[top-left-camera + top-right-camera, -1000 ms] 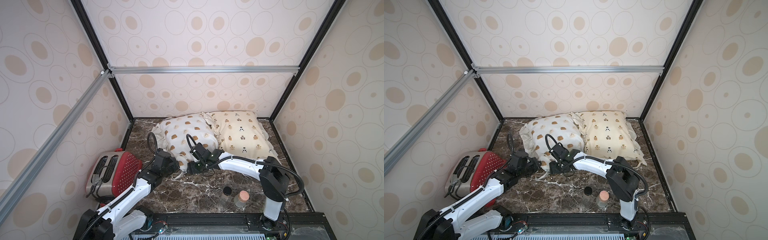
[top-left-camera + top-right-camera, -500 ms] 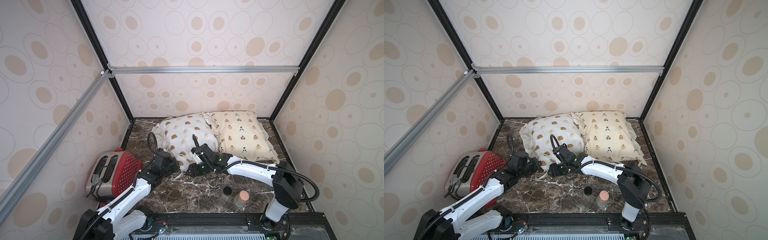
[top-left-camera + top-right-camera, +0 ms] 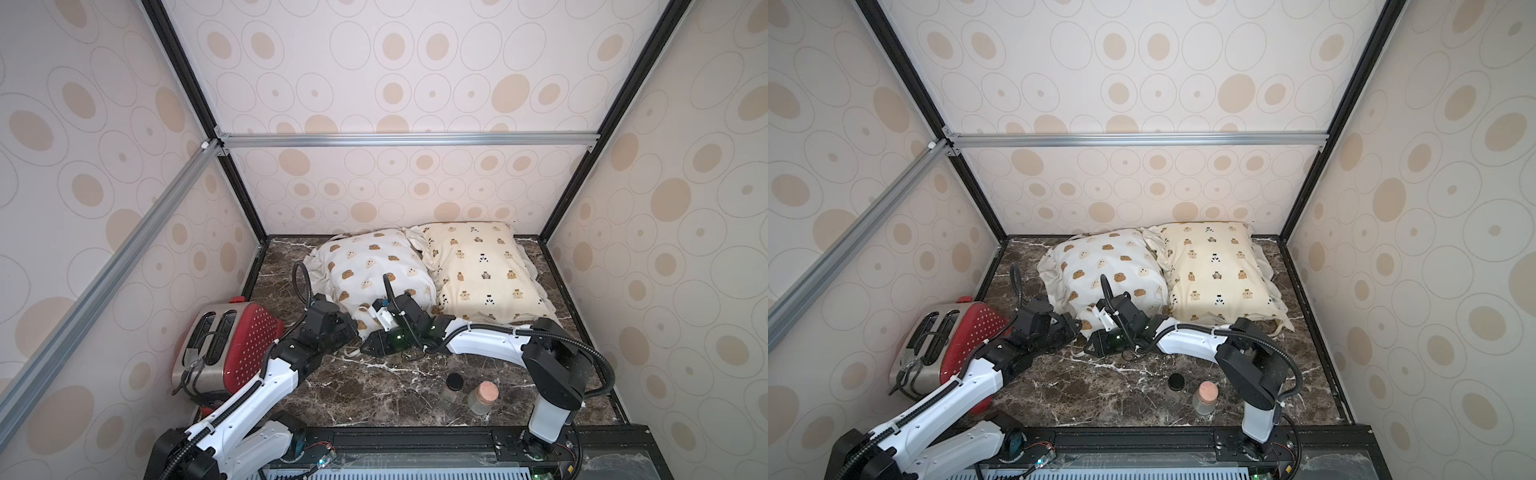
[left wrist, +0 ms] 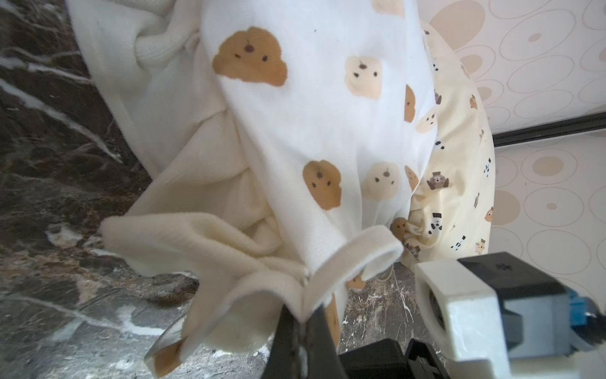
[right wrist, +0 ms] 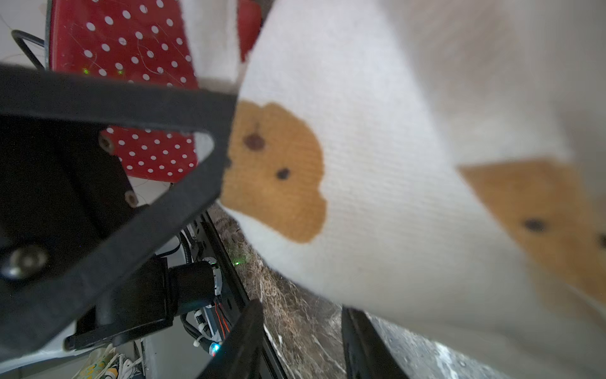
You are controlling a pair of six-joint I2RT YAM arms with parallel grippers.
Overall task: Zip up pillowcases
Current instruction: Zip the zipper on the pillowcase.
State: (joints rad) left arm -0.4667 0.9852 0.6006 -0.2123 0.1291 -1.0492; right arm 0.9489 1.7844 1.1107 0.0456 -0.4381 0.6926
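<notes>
Pinching ruffle (image 4: 331, 262) of white pillowcase (image 3: 374, 266), left tool (image 4: 300, 328) clamped on it. Right tool (image 5: 301, 308) gaping, empty, just beside cloth. Pillowcase lying mid counter (image 3: 374, 395), touching cream pillowcase (image 3: 478, 266). Risk imo: right grabs loose fabric, misses zipper pull.

Bare counter (image 3: 365, 395) lies open between red toaster (image 3: 232, 345) and two jars (image 3: 482, 399); white pillowcase (image 3: 374, 266) and cream-yellow pillowcase (image 3: 478, 266) fill the back.
</notes>
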